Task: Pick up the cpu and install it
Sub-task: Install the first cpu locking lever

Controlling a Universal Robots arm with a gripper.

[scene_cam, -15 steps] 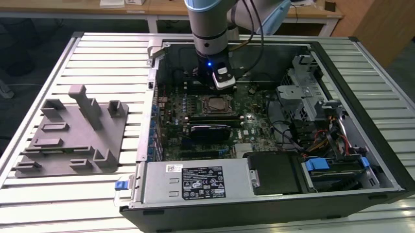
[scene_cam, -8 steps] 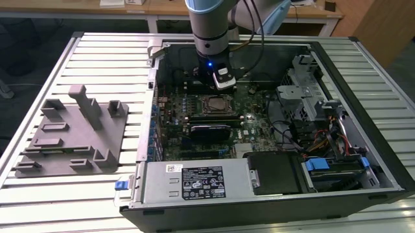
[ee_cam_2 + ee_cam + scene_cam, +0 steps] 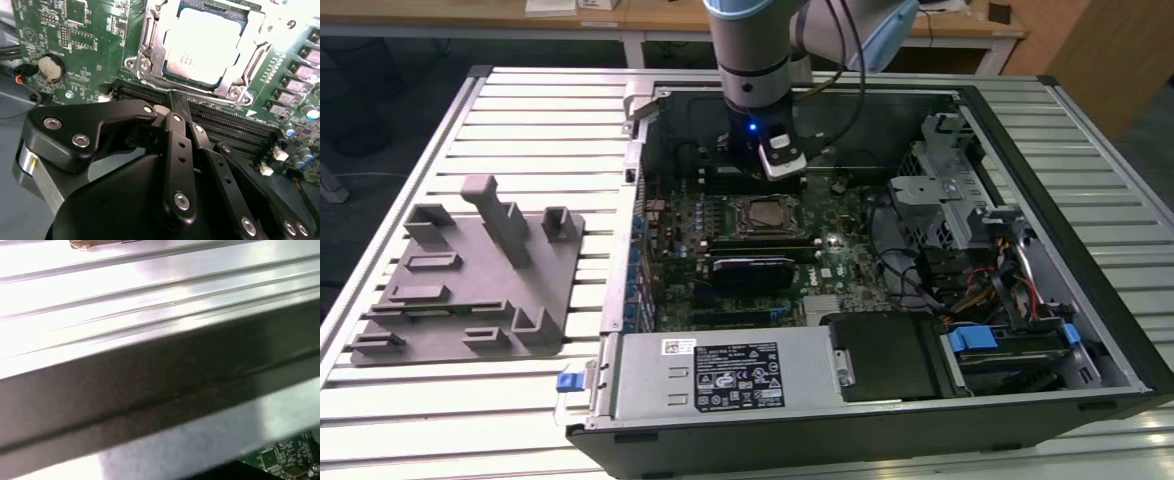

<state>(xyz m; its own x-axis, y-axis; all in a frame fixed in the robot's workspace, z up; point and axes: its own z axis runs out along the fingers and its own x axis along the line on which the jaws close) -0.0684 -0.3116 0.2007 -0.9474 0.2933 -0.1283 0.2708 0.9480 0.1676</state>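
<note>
The small square cpu [image 3: 207,47], with its pale silver metal top, is seen lying flat inside the shiny metal socket frame [image 3: 145,52] on the green motherboard [image 3: 70,30]. In the exterior view the cpu [image 3: 761,214] sits in the middle of the open black computer case [image 3: 1067,260], which rests on the ribbed silver bench [image 3: 520,130]. The black gripper [image 3: 172,102] is seen in the second wrist view with its fingers [image 3: 176,135] pressed close together, and nothing is held between them. The tips are just beside the edge of the socket frame, over the long black memory slots [image 3: 225,122]. The cpu lies straight ahead of the fingertips, past that near edge of the frame, and it is not touched by them. The chip is square, so no long side can be picked out. In the exterior view the gripper [image 3: 781,165] hangs just past the far side of the socket, a little above the board. A grey plastic fixture block [image 3: 467,280] is seen well apart on the bench, at the exterior view's left, with nothing on it. The cpu looks already set in its place.
</note>
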